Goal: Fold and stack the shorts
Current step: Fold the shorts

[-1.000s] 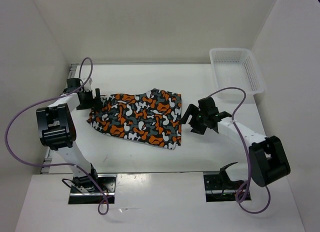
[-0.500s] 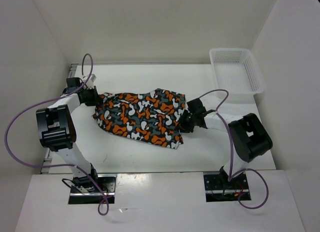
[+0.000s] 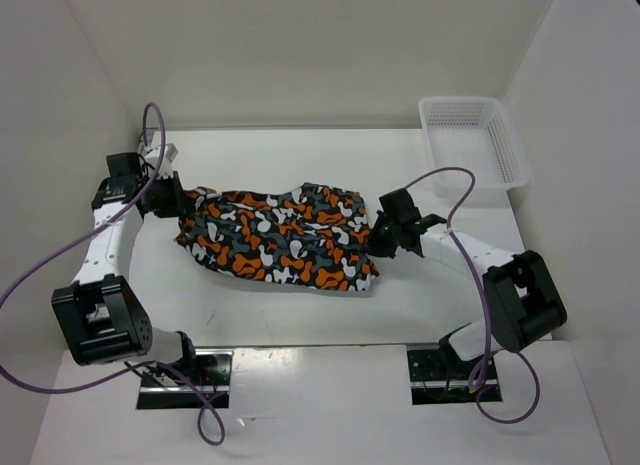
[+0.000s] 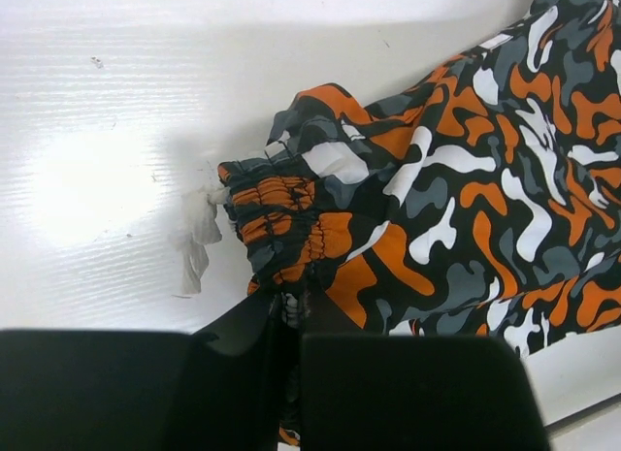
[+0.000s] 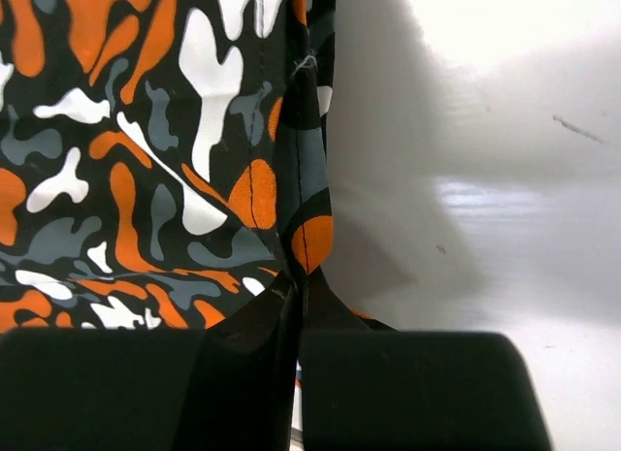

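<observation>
- The shorts (image 3: 280,240) are seen in the middle of the top view, lying on the table (image 3: 300,155).
- The left end of the shorts is held by the left gripper (image 3: 172,197). In the left wrist view, its jaws are seen shut tight on the stretchy waistband (image 4: 281,218).
- The right end is held by the right gripper (image 3: 385,235). In the right wrist view, its jaws are seen pinched together on the cloth edge.
- The shorts are stretched out long between the two grippers, from left to right in the top view.
- Some bumps and wrinkles are seen in the cloth, so it is not lying fully flat.
- The shorts are already folded in half lengthwise, one leg over the other. The job is judged to be near its start, with the spreading out being done.
- Nothing is stacked yet, and only one pair of shorts is seen.
- The basket (image 3: 470,145) is seen at the upper right of the top view, well apart from the shorts.
- The rest of the folding and the stacking are judged to be left to do.
</observation>
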Controlling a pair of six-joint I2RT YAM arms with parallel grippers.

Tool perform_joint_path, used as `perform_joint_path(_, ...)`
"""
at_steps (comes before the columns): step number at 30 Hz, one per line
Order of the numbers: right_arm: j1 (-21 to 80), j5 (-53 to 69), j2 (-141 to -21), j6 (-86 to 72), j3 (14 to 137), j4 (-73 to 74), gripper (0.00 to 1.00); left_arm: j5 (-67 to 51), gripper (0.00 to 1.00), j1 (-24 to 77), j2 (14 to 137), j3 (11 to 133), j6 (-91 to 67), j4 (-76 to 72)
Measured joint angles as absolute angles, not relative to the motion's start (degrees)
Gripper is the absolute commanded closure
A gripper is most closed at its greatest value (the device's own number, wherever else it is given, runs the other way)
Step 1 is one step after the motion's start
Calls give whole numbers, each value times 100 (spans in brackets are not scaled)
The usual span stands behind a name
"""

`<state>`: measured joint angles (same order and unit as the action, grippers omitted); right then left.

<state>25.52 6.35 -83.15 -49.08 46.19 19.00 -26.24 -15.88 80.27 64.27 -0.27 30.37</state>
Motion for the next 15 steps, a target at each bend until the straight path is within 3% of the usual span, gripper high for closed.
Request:
perform_joint_path(4,2552,532,-8442,-4827,4884,1981,100,-2622,100,-1603,8211,6427,-25,3002)
perform_joint_path(6,2543,517,-8650,-4788,4998,1977,100,-2609,94,-1594,8506,6427,-25,2899)
perform_joint_path(7,2510,521,-8768,-4766,5046,1977,100,-2602,89,-1566,8632,6427,-25,2858)
perform_joint_path(8,2497,534,-8884,-4744,5087,1975,100,-2598,68,-1549,8739,6427,-25,2816)
perform_joint_path(11,2375,574,-9118,-4689,5133,1975,90,-2630,29,-1455,8844,6440,-14,2602)
perform_joint_path(13,2279,600,-9161,-4661,5140,1975,80,-2727,24,-1369,8866,6632,-34,2495)
perform_joint_path(15,2202,620,-9181,-4630,5144,1975,76,-2757,21,-1293,8995,6958,-21,2405)
